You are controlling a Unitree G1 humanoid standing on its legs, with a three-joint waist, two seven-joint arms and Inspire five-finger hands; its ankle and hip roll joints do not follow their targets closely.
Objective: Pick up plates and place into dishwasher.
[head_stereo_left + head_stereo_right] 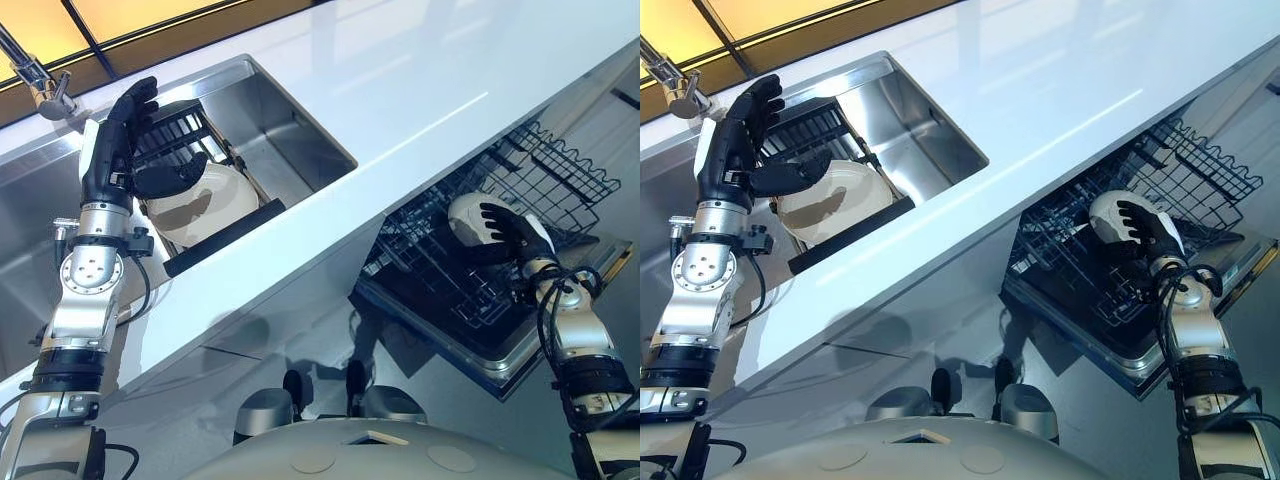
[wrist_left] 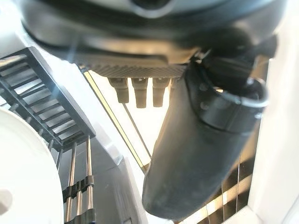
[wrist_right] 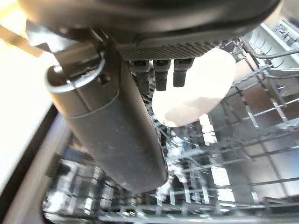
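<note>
right hand down in the pulled-out dishwasher rack, fingers straight and spread against the face of a white plate lying nearly flat on the rack; no curl round the rim visible, so resting on it rather than clamped. left hand up over the sink, fingers straight and apart, thumb out toward a second plate leaning in the black dish rack; near it, holding nothing.

risks from here, as judgement only:
- plate in the dishwasher rack possibly not seated between tines; pulling the right hand away too soon or sideways could tip it or knock it against the wire.
- fingers catching on the wire while backing out, dragging the plate along.
- at the sink, a glossy tilted plate and a shallow pinch; likely slip, dropping it into the steel basin.
- rack bars close to the left hand; a closing grasp may snag a bar instead of the rim.
- worktop edge between sink and dishwasher; a low carry could clip it.
</note>
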